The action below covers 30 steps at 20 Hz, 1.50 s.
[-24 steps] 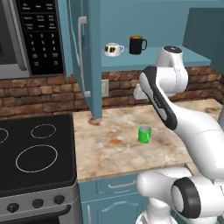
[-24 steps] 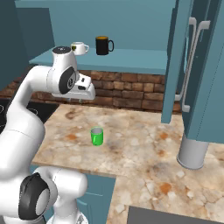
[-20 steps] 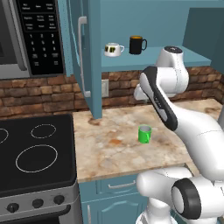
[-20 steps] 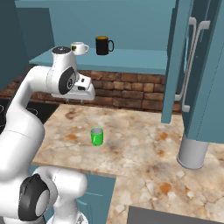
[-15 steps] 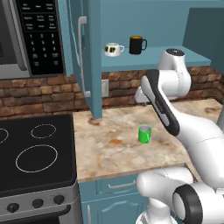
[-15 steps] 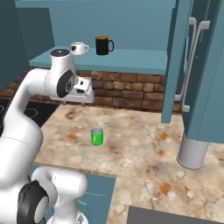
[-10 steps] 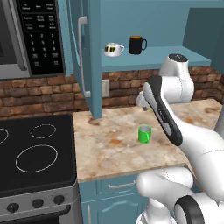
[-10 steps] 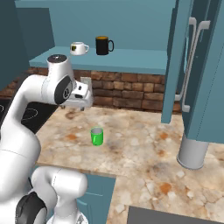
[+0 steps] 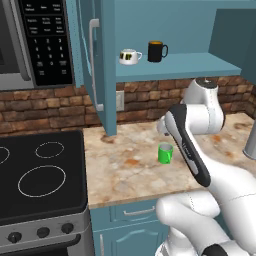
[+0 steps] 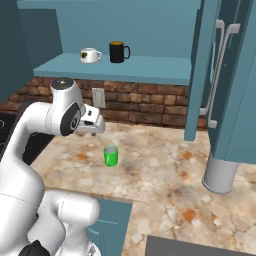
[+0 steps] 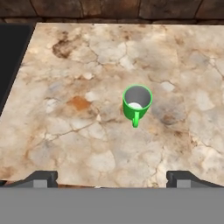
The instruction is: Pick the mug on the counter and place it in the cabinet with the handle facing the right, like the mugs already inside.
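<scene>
One green mug is standing upright mid-worktop, handle pointing at 6 o'clock in the hand view; the claw is hovering above, spread wide, empty, likely lining up a grasp.

Bright green mug, pale grey inside, green loop handle. Tabletop beige-tan marbled stone, rust-brown blotches. Cabinet teal-blue, silver bar on door. White mug with dark marking, black mug on shelf. Brown brick backsplash. Stovetop black.
</scene>
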{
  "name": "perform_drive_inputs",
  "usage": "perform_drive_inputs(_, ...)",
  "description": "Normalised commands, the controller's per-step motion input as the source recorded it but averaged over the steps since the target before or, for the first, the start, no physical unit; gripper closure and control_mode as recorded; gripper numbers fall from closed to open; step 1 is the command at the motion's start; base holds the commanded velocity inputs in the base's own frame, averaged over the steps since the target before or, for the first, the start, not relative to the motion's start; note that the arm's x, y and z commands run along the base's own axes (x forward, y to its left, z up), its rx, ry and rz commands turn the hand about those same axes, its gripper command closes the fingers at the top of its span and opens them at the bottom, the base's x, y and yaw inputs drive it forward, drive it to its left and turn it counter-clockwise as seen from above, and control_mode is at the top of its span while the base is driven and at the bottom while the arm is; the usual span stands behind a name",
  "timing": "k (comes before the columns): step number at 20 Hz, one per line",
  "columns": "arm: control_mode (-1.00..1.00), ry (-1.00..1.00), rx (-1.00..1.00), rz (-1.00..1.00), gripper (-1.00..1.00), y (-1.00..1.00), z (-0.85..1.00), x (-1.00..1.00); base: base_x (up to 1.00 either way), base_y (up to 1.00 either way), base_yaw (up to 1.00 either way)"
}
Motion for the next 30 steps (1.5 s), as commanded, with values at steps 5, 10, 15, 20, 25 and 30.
perform_drive_inputs(5, -1.0, 0.0, 0.0, 0.0, -1.0, -0.08, -0.22, 0.0, 0.0, 0.0, 0.0)
perform_drive_inputs(10, -1.0, 0.0, 0.0, 0.0, -1.0, -0.08, -0.3, 0.0, 0.0, 0.0, 0.0)
perform_drive_inputs(15, -1.0, 0.0, 0.0, 0.0, -1.0, -0.05, -0.38, 0.0, 0.0, 0.0, 0.0)
perform_drive_inputs(20, -1.0, -0.01, -0.03, 0.0, -1.0, -0.05, -0.32, 0.0, 0.0, 0.0, 0.0)
perform_drive_inputs(25, -1.0, -0.06, -0.02, 0.0, -1.0, -0.06, -0.22, 0.0, 0.0, 0.0, 0.0)
perform_drive_inputs(30, -1.0, -0.09, 0.0, 0.0, -1.0, -0.14, -0.15, 0.0, 0.0, 0.0, 0.0)
